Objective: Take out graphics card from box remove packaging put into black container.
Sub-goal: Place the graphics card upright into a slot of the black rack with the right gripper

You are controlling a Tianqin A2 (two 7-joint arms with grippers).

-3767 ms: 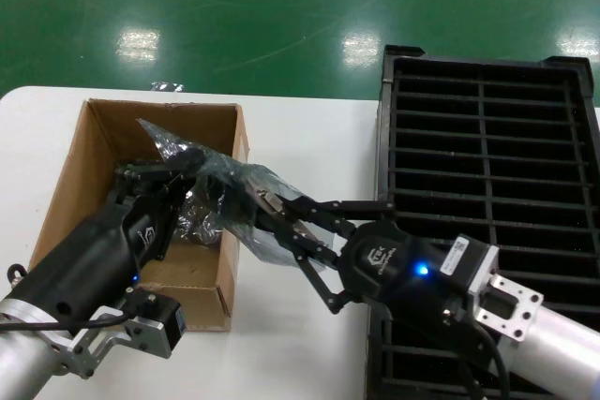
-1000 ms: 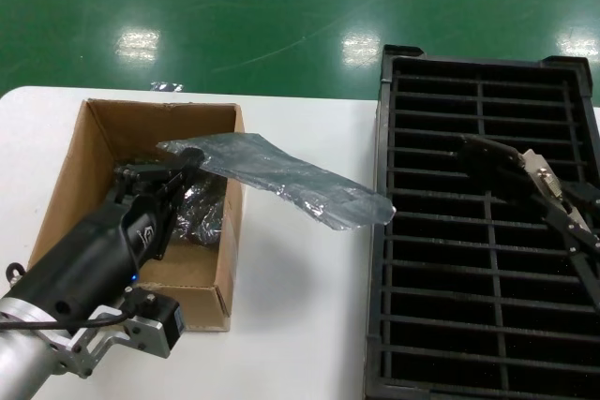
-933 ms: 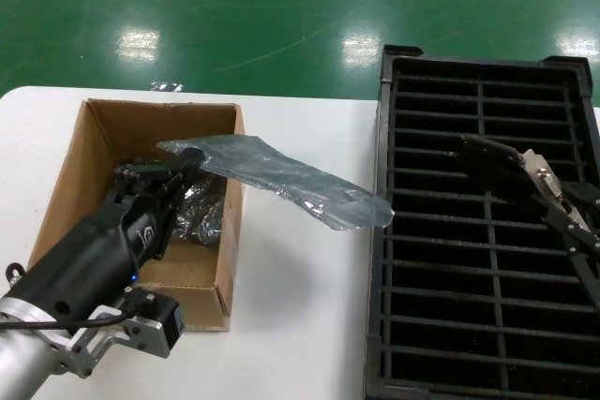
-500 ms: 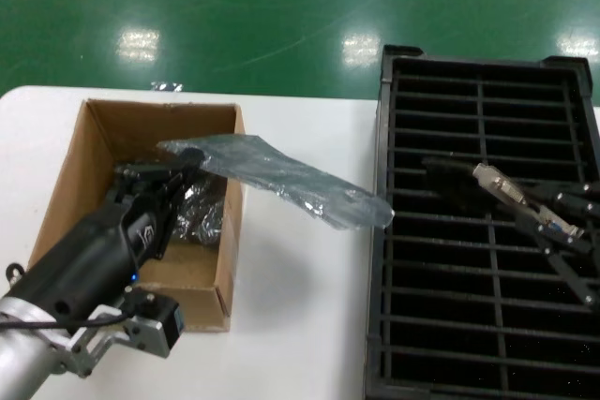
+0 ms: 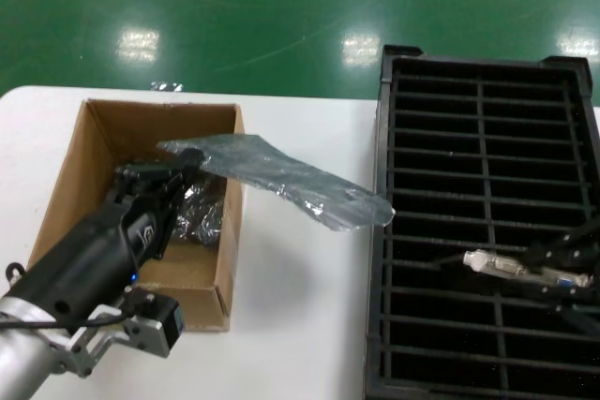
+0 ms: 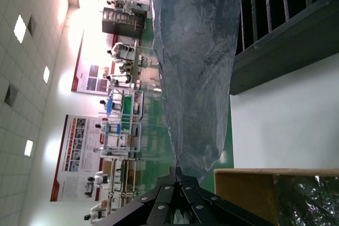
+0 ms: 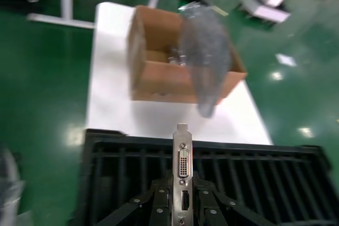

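The left gripper [image 5: 184, 158] is over the box [image 5: 94, 152] on the white table [image 5: 300, 325], its fingers pinched shut on one end of the bag [image 5: 281, 180]. From that grip the bag juts out sideways past the box's right wall and hangs in the air, its free end reaching almost to the left rim of the tray [image 5: 386, 119] without touching it. The left wrist view shows the bag [image 6: 196, 72] fanning out from the closed fingertips, empty and translucent. More crinkled plastic [image 5: 197, 213] lies inside the box below the gripper.

The right gripper [image 7: 181, 197] is low over the tray's right half, in its nearer rows. It clamps the card [image 5: 525, 269] by its bracket; in the right wrist view the bracket [image 7: 181, 168] stands up between the two fingers with the white port facing the camera. In the head view the card lies just above the slots, silver bracket pointing toward the central rib. Whether it already sits in a slot cannot be told.
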